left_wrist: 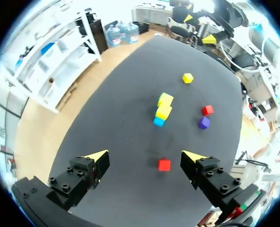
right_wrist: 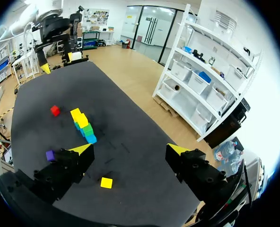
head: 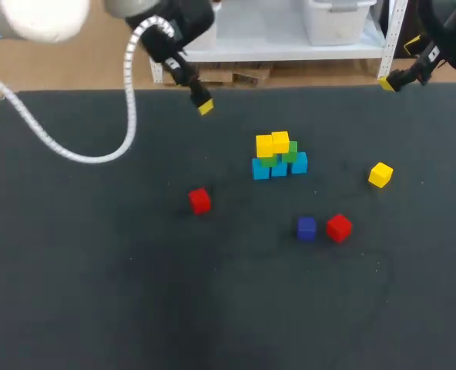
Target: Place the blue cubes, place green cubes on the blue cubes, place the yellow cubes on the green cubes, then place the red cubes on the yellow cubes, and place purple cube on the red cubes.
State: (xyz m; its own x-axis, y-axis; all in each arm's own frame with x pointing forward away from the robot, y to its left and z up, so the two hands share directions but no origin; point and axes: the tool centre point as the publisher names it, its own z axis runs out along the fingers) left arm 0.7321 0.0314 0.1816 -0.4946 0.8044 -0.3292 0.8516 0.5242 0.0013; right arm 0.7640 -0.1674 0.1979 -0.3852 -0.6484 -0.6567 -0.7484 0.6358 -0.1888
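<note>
**Two open pincers, one yellow cube left out.** Both my pincers hang high over the far edge of the black table [head: 74, 293], each spread wide and holding nothing. My right pincer [right_wrist: 130, 150] is the nearer one to the loose yellow cube [head: 380, 175]. That cube lies alone on the cloth to the right of the pile [head: 279, 158], well apart from it. In the right wrist view it shows far below the gap between my open fingers, on my side of the pile. My left pincer [left_wrist: 145, 158] stands off the pile's other flank, with one red cube [left_wrist: 164, 164] far below between its fingers.

The pile has a row of blue cubes [head: 279, 169] at the base, green cubes [head: 291, 150] on them, and two yellow cubes [head: 264, 145] on top. The second red cube [head: 338, 227] and the purple cube [head: 306, 228] lie just beside each other toward the table's near side, apart from the pile.

By my reading the yellow layer is the step in hand, and the fetch falls to the right arm, going down and slightly toward the near side. A cube has no long axis. This one looks turned a little against the table's edge, so the fingers would need squaring to its faces.
</note>
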